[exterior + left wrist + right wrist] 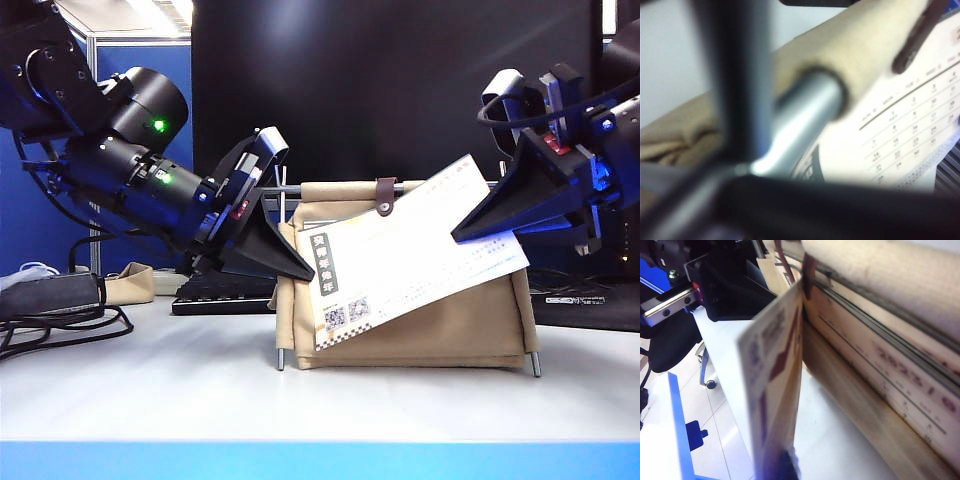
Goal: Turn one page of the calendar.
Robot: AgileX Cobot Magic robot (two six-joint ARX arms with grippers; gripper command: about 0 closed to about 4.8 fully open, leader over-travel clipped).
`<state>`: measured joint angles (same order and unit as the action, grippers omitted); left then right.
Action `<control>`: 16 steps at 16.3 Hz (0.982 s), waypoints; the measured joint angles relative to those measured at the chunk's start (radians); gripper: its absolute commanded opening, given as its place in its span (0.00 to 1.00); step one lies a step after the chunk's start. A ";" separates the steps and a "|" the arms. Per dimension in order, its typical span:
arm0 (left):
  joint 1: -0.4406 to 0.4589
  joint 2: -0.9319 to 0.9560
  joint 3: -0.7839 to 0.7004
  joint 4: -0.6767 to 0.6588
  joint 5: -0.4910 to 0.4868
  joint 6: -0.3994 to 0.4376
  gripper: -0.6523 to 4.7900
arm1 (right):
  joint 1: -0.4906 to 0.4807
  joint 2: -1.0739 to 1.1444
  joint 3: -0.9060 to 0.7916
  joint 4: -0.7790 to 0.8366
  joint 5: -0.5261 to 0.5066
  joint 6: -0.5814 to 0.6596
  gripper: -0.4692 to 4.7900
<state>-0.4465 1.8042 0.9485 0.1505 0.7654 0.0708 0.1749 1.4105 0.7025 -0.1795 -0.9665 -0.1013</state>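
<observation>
Left gripper (290, 262) is closed on the calendar's (450, 330) rod (800, 125) at its left end. Right gripper (480, 228) is pinched shut on the page's (410, 255) upper right edge. The page is tilted, lifted off the calendar front, lower left corner low. Calendar stands on the table (200, 390).

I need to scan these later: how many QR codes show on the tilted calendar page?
2, side by side near the lower left corner of the page, below its dark character strip: one on the left, the other to its right. The right gripper may hide other print.
</observation>
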 measured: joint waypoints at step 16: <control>-0.005 0.004 0.001 -0.077 0.016 0.068 0.23 | -0.064 -0.079 -0.004 -0.002 -0.022 0.024 0.09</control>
<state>-0.4511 1.8084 0.9493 0.0734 0.7815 0.1390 0.1104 1.3319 0.6987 -0.1818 -0.9882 -0.0769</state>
